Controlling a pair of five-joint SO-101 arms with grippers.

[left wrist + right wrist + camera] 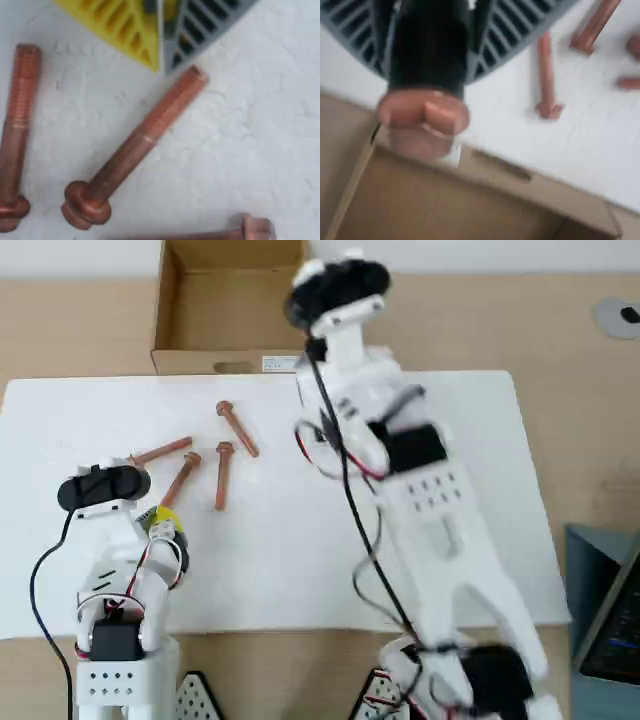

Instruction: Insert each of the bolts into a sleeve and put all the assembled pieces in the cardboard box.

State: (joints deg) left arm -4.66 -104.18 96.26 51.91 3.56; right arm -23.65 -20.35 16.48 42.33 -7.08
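Observation:
Several copper bolts lie on the white sheet point(290, 560): one point(238, 428), one point(222, 475) and one point(182, 478) among them. My left gripper point(160, 522) point(161, 62) is shut with nothing in it, its yellow and grey tips just beside the threaded end of a bolt point(135, 150). Another bolt point(15, 135) lies beside that one. My right gripper point(335, 295) point(427, 50) is shut on a black sleeve point(427, 60) with a bolt head point(422, 117) sticking out of it. It hangs over the front right edge of the cardboard box point(235, 310) point(530, 182).
The open box stands at the back on the wooden table, touching the sheet's far edge. A laptop point(605, 620) sits at the right edge and a grey disc point(620, 315) at the back right. My right arm point(440, 530) stretches across the sheet's right half.

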